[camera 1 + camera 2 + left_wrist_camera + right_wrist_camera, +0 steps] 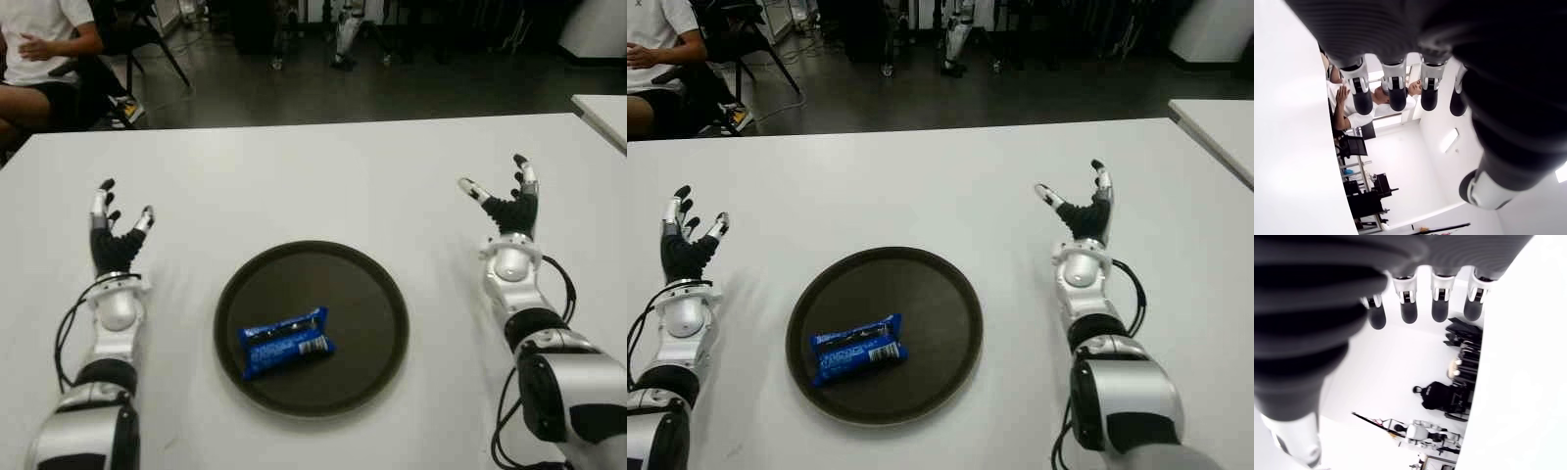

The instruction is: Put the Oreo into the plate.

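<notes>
Left eye view: white tabletop (323, 176) with a dark round plate (312, 328) at its middle. On the plate, left of centre and toward the near rim, a blue Oreo (285, 342) pack lying flat, slightly slanted. Left of the plate and well apart from it, the left hand (115, 235), palm inward, fingers spread, holding nothing. Right of the plate, also well apart, the right hand (506, 204), fingers splayed upward, empty. Beyond the far left corner of the tabletop, a seated person (41, 54) in a white shirt by a dark chair (132, 39). Far right, the corner of a second table (602, 113).

Right eye view: same layout, seen slightly shifted. Oreo inside the plate's rim, touching neither hand. Both hands on their own sides of the plate, spread and empty.

Left wrist view: close on the left hand's fingers (1396, 90), four dark tips in a row and the thumb apart, all extended with nothing between them. White tabletop edge alongside; person in white visible past the fingertips.

Right wrist view: right hand's fingers (1440, 298) straight and separated, thumb off to one side, nothing held. Beyond them, a figure in dark clothing (1435, 394) and dark equipment, far from the plate.
</notes>
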`<action>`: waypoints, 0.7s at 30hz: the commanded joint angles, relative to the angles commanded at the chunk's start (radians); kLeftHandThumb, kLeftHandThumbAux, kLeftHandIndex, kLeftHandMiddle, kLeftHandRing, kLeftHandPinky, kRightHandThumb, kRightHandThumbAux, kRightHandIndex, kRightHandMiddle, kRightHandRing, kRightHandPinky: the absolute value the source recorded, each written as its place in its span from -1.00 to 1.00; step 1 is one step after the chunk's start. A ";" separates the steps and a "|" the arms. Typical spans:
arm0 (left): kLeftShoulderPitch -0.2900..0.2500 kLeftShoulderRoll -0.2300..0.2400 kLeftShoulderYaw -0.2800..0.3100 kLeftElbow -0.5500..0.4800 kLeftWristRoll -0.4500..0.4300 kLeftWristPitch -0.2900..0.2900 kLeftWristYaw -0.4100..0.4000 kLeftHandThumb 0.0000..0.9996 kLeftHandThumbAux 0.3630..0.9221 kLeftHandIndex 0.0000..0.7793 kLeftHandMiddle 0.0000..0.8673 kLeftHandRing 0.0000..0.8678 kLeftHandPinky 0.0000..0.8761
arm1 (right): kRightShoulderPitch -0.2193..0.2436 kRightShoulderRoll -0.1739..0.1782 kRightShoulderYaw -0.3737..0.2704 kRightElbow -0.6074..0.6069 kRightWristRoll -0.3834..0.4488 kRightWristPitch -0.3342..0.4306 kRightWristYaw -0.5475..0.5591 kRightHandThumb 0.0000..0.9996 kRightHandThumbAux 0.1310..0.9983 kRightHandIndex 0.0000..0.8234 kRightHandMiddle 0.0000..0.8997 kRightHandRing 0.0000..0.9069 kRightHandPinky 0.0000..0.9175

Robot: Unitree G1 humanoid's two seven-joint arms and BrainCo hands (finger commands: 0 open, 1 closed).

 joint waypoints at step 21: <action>-0.007 0.019 0.013 0.015 0.014 0.034 0.034 -1.00 0.17 -0.96 -1.00 -1.00 -1.00 | 0.011 -0.004 0.044 0.020 -0.030 0.000 0.122 -1.00 0.25 -1.00 -1.00 -1.00 -1.00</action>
